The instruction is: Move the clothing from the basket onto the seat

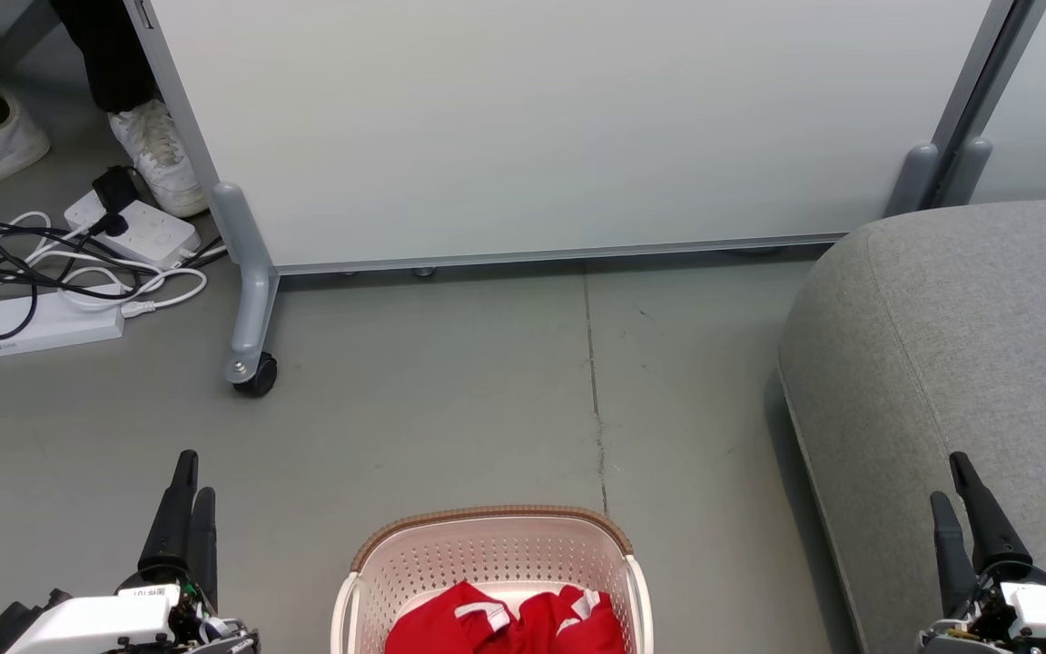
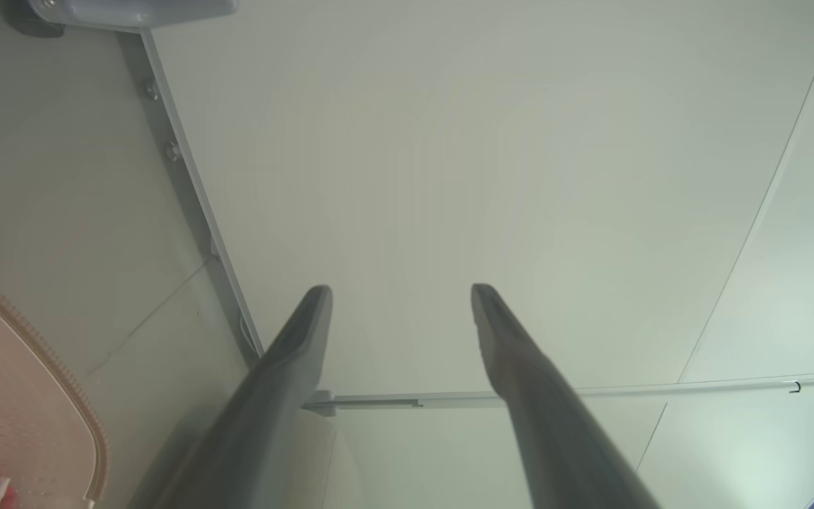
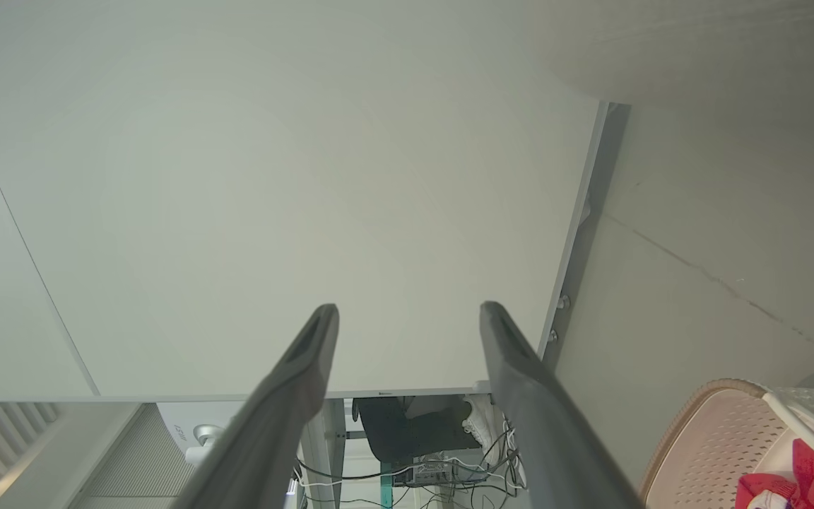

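Red clothing [image 1: 505,622] is seen heaped in the cream laundry basket [image 1: 487,554] at the bottom centre of the head view. No garment is seen on the visible part of the grey sofa seat [image 1: 959,327] at the right edge. The task is judged not yet begun, with every piece left to be lifted out and carried across. The left gripper [image 1: 196,473] at lower left and the right gripper [image 1: 947,477] at lower right are pictured flanking the basket, fingers spread apart, nothing grasped.
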